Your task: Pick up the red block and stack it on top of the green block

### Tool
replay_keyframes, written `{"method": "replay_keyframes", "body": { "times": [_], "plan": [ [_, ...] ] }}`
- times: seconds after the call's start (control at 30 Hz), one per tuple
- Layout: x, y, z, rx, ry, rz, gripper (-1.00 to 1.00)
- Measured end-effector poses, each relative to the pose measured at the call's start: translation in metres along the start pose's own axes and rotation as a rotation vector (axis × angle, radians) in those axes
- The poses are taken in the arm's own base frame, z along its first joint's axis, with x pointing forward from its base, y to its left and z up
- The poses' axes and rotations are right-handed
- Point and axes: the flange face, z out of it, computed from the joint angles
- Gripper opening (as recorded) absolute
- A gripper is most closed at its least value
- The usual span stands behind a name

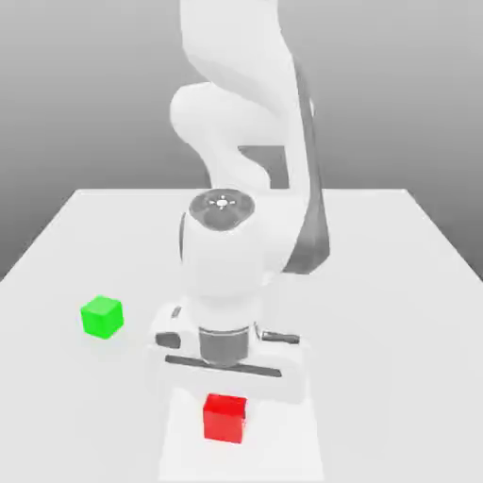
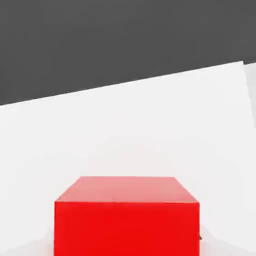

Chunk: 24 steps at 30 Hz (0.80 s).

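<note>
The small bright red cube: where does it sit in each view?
Exterior view: the small bright red cube sits low in the picture, just below the white arm's hand.
Hand view: it looms close, at the picture's lower edge.
Shared landmark: the white table under it.

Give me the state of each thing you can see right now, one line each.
Red block: resting on the table, right under the hand, not lifted.
Green block: on the table toward the exterior view's left, apart from the red block, nothing stacked on it.
Gripper: lowered over the red block, shut.
Table: white, flat, carrying both blocks.
</note>
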Motion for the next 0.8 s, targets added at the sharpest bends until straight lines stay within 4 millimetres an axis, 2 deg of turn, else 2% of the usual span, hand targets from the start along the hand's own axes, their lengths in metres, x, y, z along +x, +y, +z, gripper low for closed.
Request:
{"method": "replay_keyframes", "body": {
  "times": [0.07,0.17,0.27,0.43,0.6,0.67,0.8],
  "plan": [
    [0.003,0.006,-0.020,-0.002,0.002,0.020,-1.00],
    [0.047,0.070,-0.036,-0.016,0.023,0.272,-1.00],
    [0.069,0.131,-0.047,-0.026,0.036,0.513,-1.00],
    [0.075,0.222,-0.059,-0.026,0.039,0.893,-1.00],
    [0.058,0.308,-0.062,-0.007,0.012,1.296,-1.00],
    [0.053,0.320,-0.055,0.002,0.000,1.370,-1.00],
    [0.053,0.323,-0.029,0.008,-0.009,1.393,-1.00]
  ]
}}
